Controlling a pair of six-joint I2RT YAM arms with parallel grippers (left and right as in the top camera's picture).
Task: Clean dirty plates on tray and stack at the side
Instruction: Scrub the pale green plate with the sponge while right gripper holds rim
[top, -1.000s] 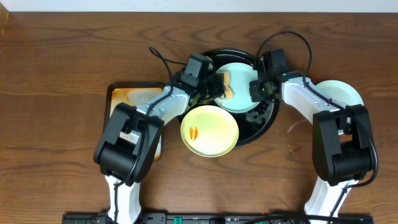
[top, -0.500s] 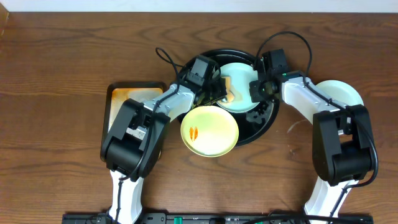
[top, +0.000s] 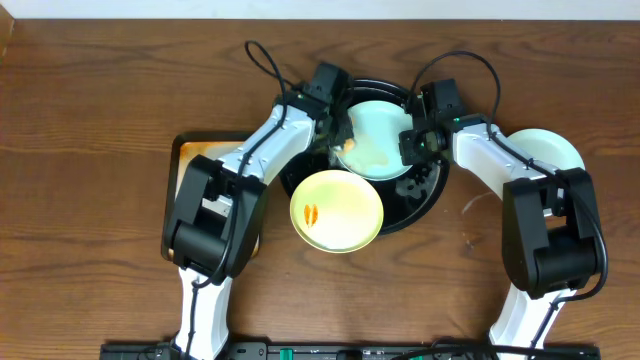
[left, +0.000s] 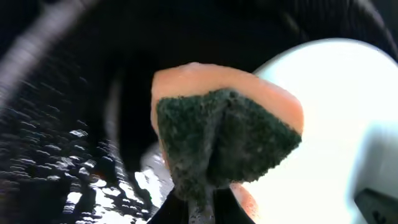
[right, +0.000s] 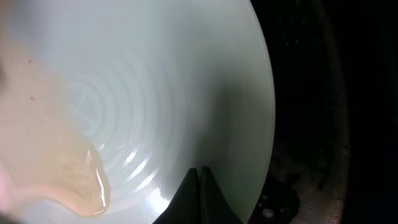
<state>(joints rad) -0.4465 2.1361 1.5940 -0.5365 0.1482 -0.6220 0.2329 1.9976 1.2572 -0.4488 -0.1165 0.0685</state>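
Observation:
The black tray (top: 424, 196) holds a pale blue-green plate (top: 385, 130) smeared with wet orange-brown film (right: 56, 168). At that plate's left edge my left gripper (top: 338, 135) is shut on an orange sponge (left: 227, 134), its dark green scouring face toward the camera. My right gripper (top: 405, 143) is shut, its joined tips (right: 200, 171) resting on the plate close to its right rim. A pale yellow plate (top: 337, 210) with a small orange smear lies over the tray's front-left rim. Another pale plate (top: 550, 150) sits on the table to the right.
A rectangular rust-stained metal tray (top: 200, 158) lies left of the black tray, partly under my left arm. Cables loop above both wrists. Wet droplets shine on the black tray floor (left: 62, 155).
My left gripper has carried the sponge left and back, from the plate's middle-left to its left edge, leaving a wet smear. The right gripper has stayed put.

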